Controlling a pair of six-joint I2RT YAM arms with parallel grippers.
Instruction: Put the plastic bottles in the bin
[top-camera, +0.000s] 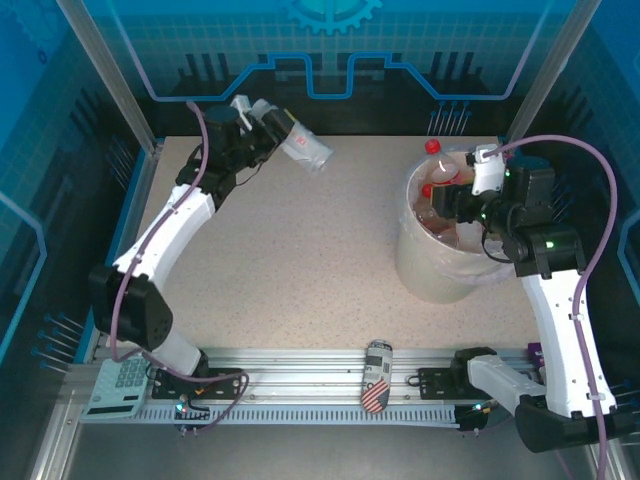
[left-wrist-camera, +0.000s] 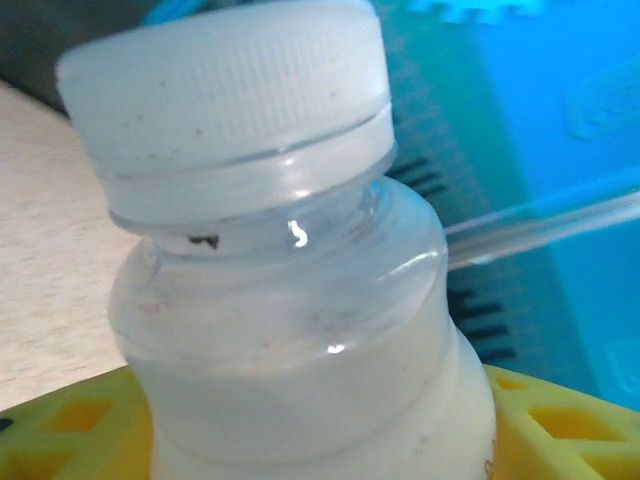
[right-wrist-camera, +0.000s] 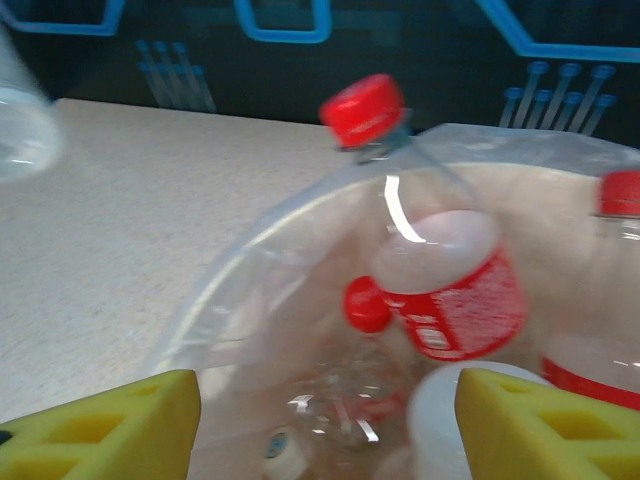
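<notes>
Top external: at eleven o'clock we see the left gripper (top-camera: 272, 128) clamped on a pale bottle (top-camera: 305, 148); at three o'clock the right gripper (top-camera: 458, 195) hangs over the bin (top-camera: 430, 275). Left wrist: its jaws pinch that white-capped bottle. Right wrist: we find the jaws apart above red-capped bottles (right-wrist-camera: 445, 285) in the bin.

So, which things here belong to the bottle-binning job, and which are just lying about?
Job: pale bottle held in the left tool; bin; red-capped bottles inside it.
Lying about: flag-patterned can on the front rail; calculator at the near-left corner.
</notes>
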